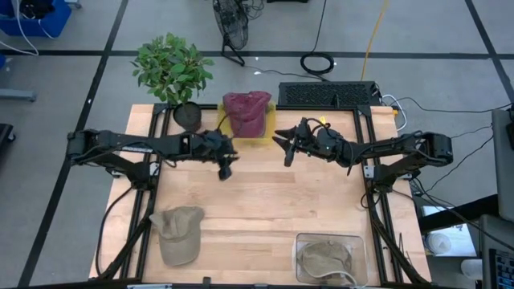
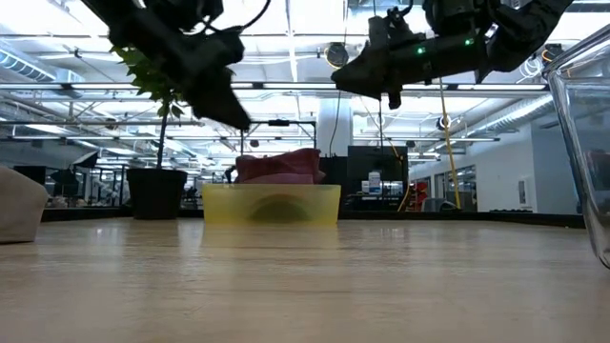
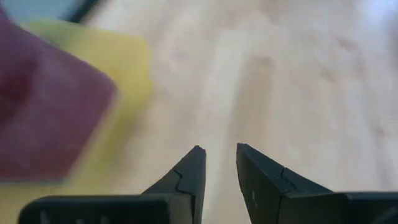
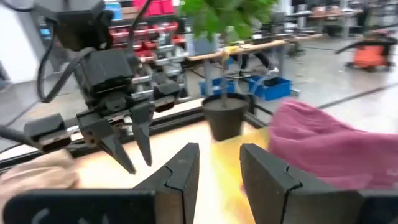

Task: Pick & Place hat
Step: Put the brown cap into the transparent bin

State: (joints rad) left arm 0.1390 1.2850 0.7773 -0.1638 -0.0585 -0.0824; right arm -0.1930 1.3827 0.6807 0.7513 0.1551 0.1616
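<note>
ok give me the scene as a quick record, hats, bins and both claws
maroon hat: in the yellow bin, table's far edge
tan cap: loose on the table, near left corner
second tan cap: inside the clear bin, near right
left claw: raised, empty, slightly parted
right claw: raised beside the yellow bin, empty, slightly parted
plant: far left corner

Grey floor (image 1: 64, 96) is spreading around the wooden table (image 1: 265, 193), crossed by dark lines. A fan (image 1: 231, 24) is standing behind the table, with a coiled black cable (image 1: 319, 63) lying near it and a yellow cord (image 1: 374, 32) trailing beside (both on the floor). A blue bin (image 1: 32, 16) is sitting in the far corner. From table height, strip lights (image 2: 315, 24) are glowing across a white ceiling, and a white column (image 2: 335, 124) is rising behind.
</note>
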